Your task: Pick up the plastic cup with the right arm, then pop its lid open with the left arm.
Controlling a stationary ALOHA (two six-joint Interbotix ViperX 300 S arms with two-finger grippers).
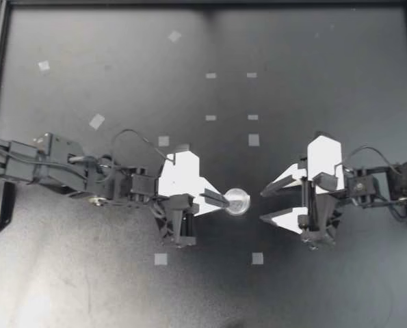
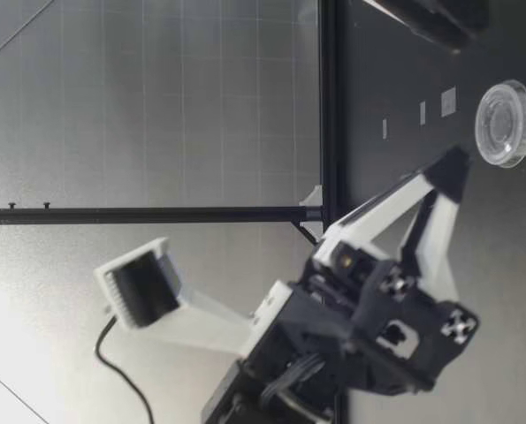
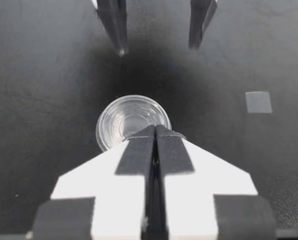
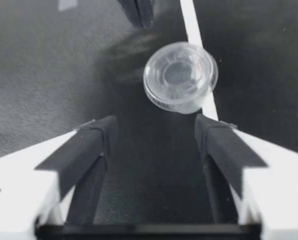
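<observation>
Left gripper: your left gripper (image 1: 220, 199) has its fingers pressed flat together, the tips at the rim of a clear plastic cup (image 1: 238, 202).
Cup: it is at the middle of the black table (image 1: 121, 68), between your two grippers.
Right gripper: your right gripper (image 1: 263, 206) faces the cup from just beside it, fingers spread wide, holding nothing.
Surroundings: grey tape squares (image 1: 254, 140) dot the surface.

Clear passage: the gap between the spread fingers of the right gripper (image 1: 263, 206), facing the cup (image 1: 238, 202). Obstacle: the left gripper (image 1: 225, 200), pinched on the cup's far rim. Open table (image 1: 312, 68) lies to either side.
</observation>
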